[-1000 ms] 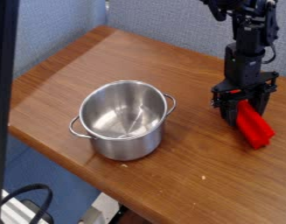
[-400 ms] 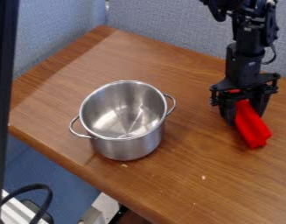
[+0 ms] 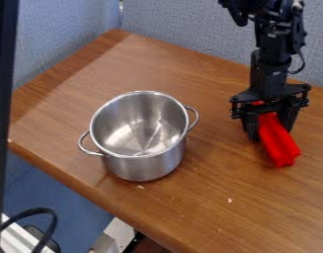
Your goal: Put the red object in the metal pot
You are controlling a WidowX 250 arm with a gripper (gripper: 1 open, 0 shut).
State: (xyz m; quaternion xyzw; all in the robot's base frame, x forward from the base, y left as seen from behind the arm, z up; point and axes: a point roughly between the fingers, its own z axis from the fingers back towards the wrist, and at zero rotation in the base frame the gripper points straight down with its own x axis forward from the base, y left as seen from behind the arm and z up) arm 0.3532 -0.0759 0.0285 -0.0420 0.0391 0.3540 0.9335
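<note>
Bright red object (image 3: pixel 278 142), shiny silver metal pot (image 3: pixel 140 133), warm brown wooden table (image 3: pixel 111 69), black arm (image 3: pixel 274 44)

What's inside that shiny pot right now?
Nothing that shows: the metal pot reveals only its bare brushed bottom and far wall. The near wall hides a strip of the bottom. The red object is outside, held in the gripper.

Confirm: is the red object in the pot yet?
No, the metal pot is empty, and the red object is to its right, held in the gripper.
</note>
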